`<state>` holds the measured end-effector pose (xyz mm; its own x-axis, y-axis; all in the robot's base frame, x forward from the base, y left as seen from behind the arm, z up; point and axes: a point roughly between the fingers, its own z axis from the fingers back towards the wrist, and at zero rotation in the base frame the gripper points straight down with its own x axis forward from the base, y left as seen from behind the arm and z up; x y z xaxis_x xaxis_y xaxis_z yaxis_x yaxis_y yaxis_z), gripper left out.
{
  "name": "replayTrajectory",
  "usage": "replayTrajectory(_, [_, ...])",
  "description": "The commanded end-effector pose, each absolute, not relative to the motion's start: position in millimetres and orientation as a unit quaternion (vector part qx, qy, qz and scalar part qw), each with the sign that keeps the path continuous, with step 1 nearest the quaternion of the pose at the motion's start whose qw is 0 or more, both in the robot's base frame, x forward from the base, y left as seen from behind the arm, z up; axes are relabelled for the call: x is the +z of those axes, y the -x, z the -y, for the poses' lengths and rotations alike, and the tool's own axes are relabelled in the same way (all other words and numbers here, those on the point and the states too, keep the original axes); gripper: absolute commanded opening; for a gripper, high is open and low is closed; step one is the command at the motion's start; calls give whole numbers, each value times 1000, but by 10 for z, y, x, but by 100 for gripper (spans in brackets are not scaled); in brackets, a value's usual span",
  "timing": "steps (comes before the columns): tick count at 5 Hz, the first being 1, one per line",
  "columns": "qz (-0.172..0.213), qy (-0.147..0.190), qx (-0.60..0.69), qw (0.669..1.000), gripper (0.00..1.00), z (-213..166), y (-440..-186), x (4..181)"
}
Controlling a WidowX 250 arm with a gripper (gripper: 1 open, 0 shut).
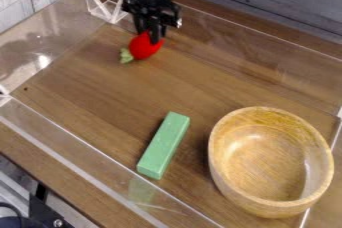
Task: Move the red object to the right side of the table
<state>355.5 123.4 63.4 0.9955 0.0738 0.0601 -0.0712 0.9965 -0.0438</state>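
The red object (143, 47), a small red toy fruit with a green leafy end at its lower left, sits at the back left of the brown table (234, 77). My gripper (151, 33) points straight down right over it. The dark fingers have closed on the fruit's upper part, which hides its top. The fruit looks tipped, its leafy end low against the wood.
A green rectangular block (163, 144) lies in the front middle. A round light wooden bowl (267, 113) stands at the front right. Low clear acrylic walls (27, 57) border the tabletop. A small white frame (104, 5) sits left of the gripper at the back left corner.
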Motion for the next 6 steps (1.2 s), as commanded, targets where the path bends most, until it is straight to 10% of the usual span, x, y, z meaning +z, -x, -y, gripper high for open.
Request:
replayTrajectory(1, [89, 8, 58, 994, 100, -1158, -3575, 1248])
replayTrajectory(2, [104, 10, 75, 992, 0, -1049, -3561, 1555])
replayTrajectory(5, [102, -3, 57, 993, 0, -708, -3685, 1706])
replayTrajectory(6, [93, -1, 44, 995, 100, -800, -3709, 1500])
